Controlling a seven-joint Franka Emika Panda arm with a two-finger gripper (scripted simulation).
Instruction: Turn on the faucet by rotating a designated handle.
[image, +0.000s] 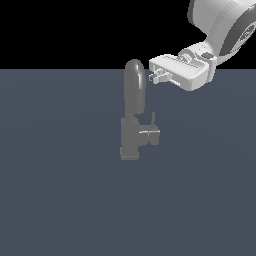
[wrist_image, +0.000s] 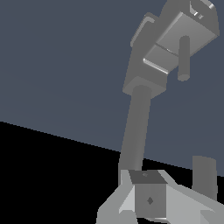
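Well, the faucet (image: 134, 112) stands mid-floor with my gripper (image: 154, 76) up by its spout top.

From my console, I see the handle (image: 151, 135) jutting from the base column toward the exterior view's right, its thin lever pin (image: 153, 119) standing upright (nothing touches it). Above it, my gripper hangs level with the rounded spout top, just beside it on that same side, well clear of the handle. Its fingers (image: 159, 77) point at the spout with only a narrow gap showing. Around everything lies plain blue-grey floor (image: 60, 190); my wrist camera looks along the spout toward the handle (wrist_image: 175, 41).
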